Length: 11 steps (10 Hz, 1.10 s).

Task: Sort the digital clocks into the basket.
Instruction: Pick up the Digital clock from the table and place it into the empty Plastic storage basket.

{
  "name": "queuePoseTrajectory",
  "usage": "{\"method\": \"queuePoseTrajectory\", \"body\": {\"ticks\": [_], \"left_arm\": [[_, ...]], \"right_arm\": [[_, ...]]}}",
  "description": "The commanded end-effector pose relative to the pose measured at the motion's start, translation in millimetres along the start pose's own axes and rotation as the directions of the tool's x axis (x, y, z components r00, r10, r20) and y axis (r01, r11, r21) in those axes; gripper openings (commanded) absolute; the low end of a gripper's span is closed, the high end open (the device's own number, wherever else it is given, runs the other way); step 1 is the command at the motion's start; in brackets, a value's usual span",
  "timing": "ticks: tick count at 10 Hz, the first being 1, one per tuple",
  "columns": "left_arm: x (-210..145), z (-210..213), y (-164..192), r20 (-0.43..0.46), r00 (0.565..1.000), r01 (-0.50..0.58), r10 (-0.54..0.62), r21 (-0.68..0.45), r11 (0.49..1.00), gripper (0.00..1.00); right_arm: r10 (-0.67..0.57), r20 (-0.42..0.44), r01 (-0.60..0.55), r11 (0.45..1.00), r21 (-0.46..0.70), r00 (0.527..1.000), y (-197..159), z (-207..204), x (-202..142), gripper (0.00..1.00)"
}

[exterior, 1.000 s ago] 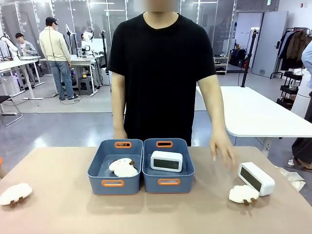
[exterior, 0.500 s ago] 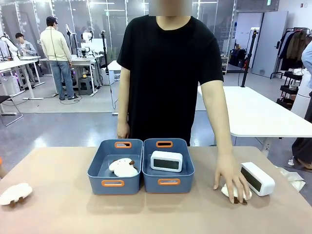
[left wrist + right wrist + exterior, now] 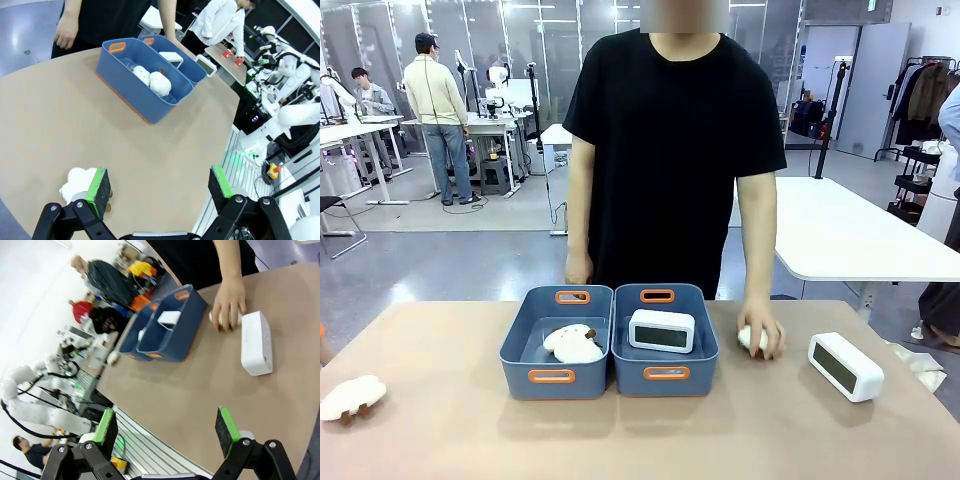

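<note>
Busy lab behind, white tables and people far back; tan tabletop in front of me. Two blue bins touch side by side at the middle of the far edge. The left basket holds two white-and-brown soft lumps. The right basket holds one digital clock, grey display towards me. The second clock sits on the bare tabletop near the right edge, well apart from the right basket.

A person stands at the far edge. The person's hand covers a third lump, just beside the right basket's right wall. A fourth lump lies near the left edge.

In the left wrist view my left end effector is spread wide with nothing between the pads. The fourth lump sits just beside one green pad there, and both baskets are farther off. In the right wrist view my right end effector is also spread wide and holding nothing. From that side the second clock is a plain white block, with the hand just past it.

Since half a second ago, the hand has dragged the third lump from beside the second clock over to the right basket. Both clocks are unmoved.
</note>
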State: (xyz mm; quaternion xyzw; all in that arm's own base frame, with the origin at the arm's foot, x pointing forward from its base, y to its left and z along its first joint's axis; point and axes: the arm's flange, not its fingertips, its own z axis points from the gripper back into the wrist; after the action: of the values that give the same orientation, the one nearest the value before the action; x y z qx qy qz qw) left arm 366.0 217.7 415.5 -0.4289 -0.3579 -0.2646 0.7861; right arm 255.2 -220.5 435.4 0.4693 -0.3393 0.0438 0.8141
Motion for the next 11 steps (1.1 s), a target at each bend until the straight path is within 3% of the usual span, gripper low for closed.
{"method": "queuePoseTrajectory", "body": {"ticks": [1, 3, 4, 5, 7, 9, 10, 11], "left_arm": [[3, 1, -4, 0.001, 1.0, 0.004, -0.004, 0.001, 1.0, 1.0], [3, 1, -4, 0.001, 1.0, 0.004, -0.004, 0.001, 1.0, 1.0], [3, 1, -4, 0.001, 1.0, 0.004, -0.004, 0.001, 1.0, 1.0], [3, 1, -4, 0.001, 1.0, 0.004, -0.004, 0.001, 1.0, 1.0], [3, 1, -4, 0.001, 1.0, 0.004, -0.004, 0.001, 1.0, 1.0], [3, 1, -4, 0.001, 1.0, 0.004, -0.004, 0.001, 1.0, 1.0], [3, 1, -4, 0.001, 1.0, 0.004, -0.004, 0.001, 1.0, 1.0], [3, 1, -4, 0.001, 1.0, 0.004, -0.004, 0.001, 1.0, 1.0]], "right_arm": [[0.127, -0.189, -0.167, 0.963, -0.211, 0.974, 17, -44, 16, 1.0], [0.208, -0.348, -0.337, 0.867, -0.367, 0.914, 22, -112, 26, 1.0], [0.229, -0.416, -0.397, 0.836, -0.378, 0.88, 21, -147, 30, 1.0], [0.246, -0.481, -0.477, 0.757, -0.446, 0.841, 20, -172, 28, 1.0], [0.232, -0.558, -0.53, 0.713, -0.459, 0.796, 13, -210, 15, 1.0], [0.249, -0.572, -0.557, 0.691, -0.46, 0.782, 8, -222, 9, 1.0], [0.286, -0.557, -0.559, 0.718, -0.415, 0.78, 12, -224, 48, 1.0], [0.286, -0.557, -0.559, 0.718, -0.415, 0.78, 12, -224, 48, 1.0]]}}
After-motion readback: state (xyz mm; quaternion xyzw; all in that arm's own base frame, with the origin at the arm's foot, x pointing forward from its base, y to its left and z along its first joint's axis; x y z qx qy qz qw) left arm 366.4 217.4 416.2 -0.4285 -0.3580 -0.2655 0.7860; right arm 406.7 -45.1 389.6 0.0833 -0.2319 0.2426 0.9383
